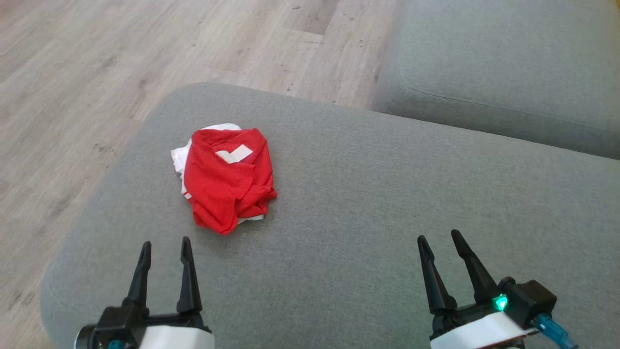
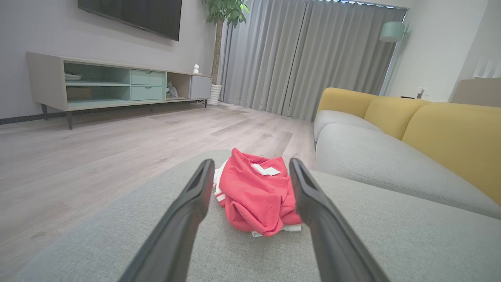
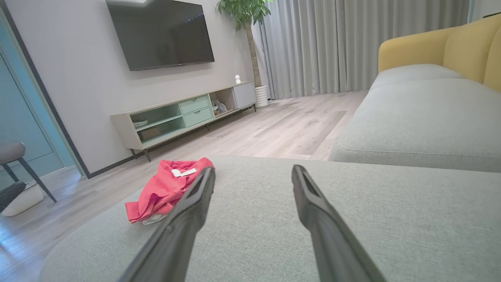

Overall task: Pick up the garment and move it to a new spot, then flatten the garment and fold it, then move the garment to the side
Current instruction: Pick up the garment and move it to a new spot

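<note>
A crumpled red and white garment [image 1: 227, 178] lies in a heap on the left part of a grey cushioned seat [image 1: 368, 203]. My left gripper [image 1: 165, 245] hovers open just short of it, near the seat's front edge, nothing between its fingers. In the left wrist view the garment [image 2: 254, 192] sits straight ahead between the open left gripper [image 2: 250, 168] fingers. My right gripper [image 1: 438, 238] is open over bare cushion far to the right. In the right wrist view the garment [image 3: 166, 188] lies left of the open right gripper [image 3: 252, 174].
Wooden floor [image 1: 87, 77] borders the seat on the left and beyond. A second grey sofa cushion [image 1: 508, 63] lies at the back right, with yellow backrests [image 2: 430, 121]. A TV cabinet [image 2: 117, 84] stands by the far wall. A stool [image 3: 15, 156] stands at the left.
</note>
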